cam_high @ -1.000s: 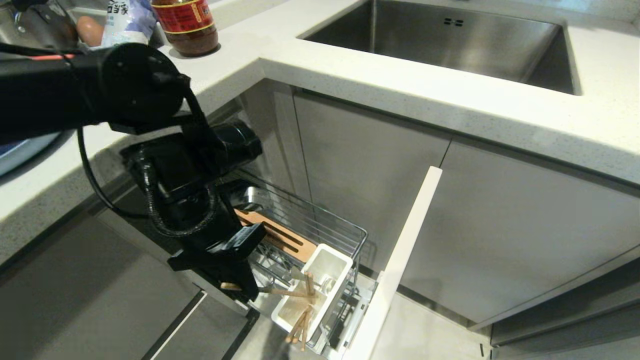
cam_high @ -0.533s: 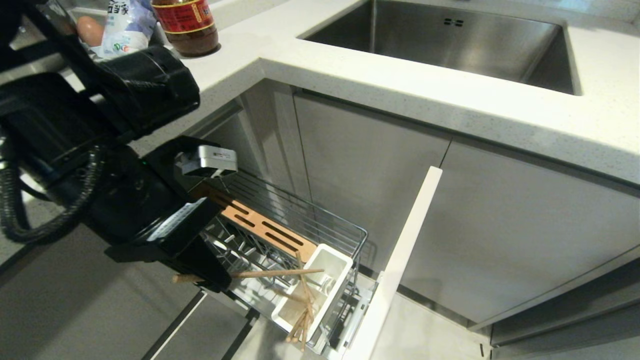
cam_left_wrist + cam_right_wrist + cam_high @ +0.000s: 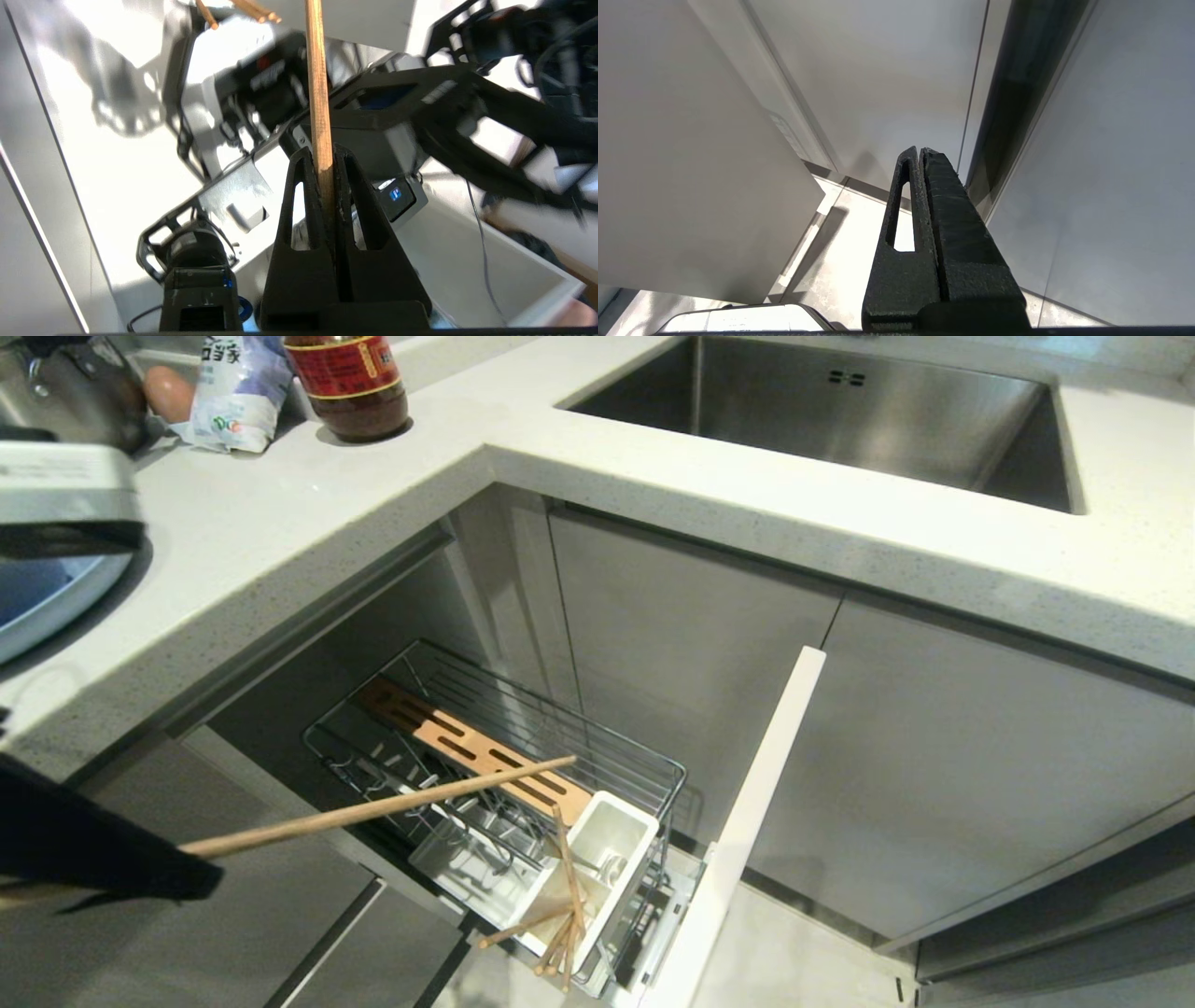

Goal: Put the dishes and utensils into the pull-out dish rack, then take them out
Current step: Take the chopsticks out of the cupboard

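Note:
The pull-out dish rack (image 3: 560,728) stands drawn out below the counter, its white utensil cup (image 3: 611,845) at the near end. My left gripper (image 3: 201,877) is at the lower left of the head view, shut on one wooden chopstick (image 3: 392,805) that slants up over the rack. In the left wrist view the chopstick (image 3: 317,93) sits pinched between the fingers of the left gripper (image 3: 325,156). More chopsticks (image 3: 567,887) lean in the cup. A pale blue plate (image 3: 37,602) lies on the counter at the far left. My right gripper (image 3: 920,151) hangs shut and empty beside the cabinets.
The rack's narrow white front panel (image 3: 756,821) sticks out to the right of the rack. A steel sink (image 3: 840,411) is sunk in the counter behind. A sauce bottle (image 3: 347,383), a bag (image 3: 238,387) and a steel pot (image 3: 65,392) stand at the back left.
My left arm has lifted out of the rack and swung left, drawing one chopstick out of the cup. The rack shows uncovered now. The right arm has not moved.

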